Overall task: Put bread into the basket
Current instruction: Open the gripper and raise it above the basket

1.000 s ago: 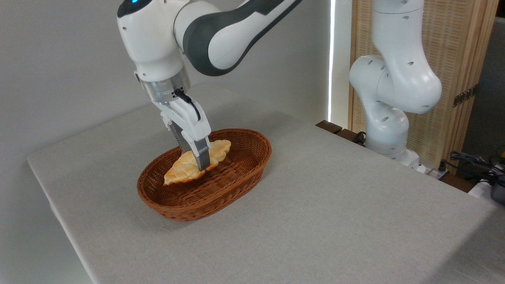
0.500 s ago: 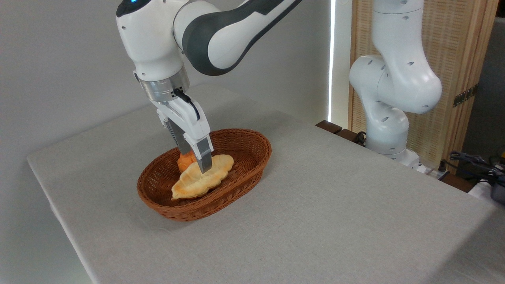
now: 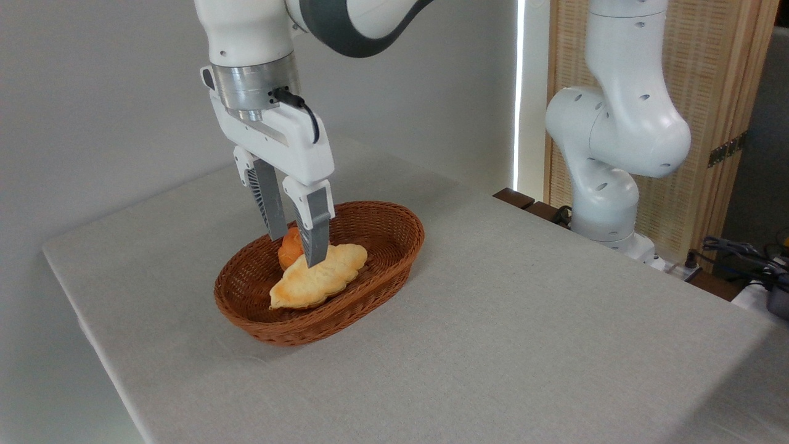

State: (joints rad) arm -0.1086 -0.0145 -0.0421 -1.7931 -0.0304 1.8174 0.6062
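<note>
The oval reddish-brown wicker basket (image 3: 376, 271) sits on the grey table, left of centre. Inside it lies the long flat golden pastry (image 3: 317, 283), resting along the near side. A small round orange-brown bun (image 3: 288, 250) sits behind the pastry, partly hidden by the fingers. My gripper (image 3: 296, 250) hangs just above the basket's middle, pointing down. It is open, with a clear gap between the two grey fingers (image 3: 311, 231) and nothing held between them.
The grey cloth-covered table (image 3: 493, 320) stretches to the right and front of the basket. The arm's white base (image 3: 607, 154) stands at the table's far right edge. Cables and dark items (image 3: 752, 259) lie beyond the right edge. A grey wall is behind.
The gripper let go of the pastry, which dropped flat into the basket. The gripper then opened wider and rose, uncovering the bun behind it.
</note>
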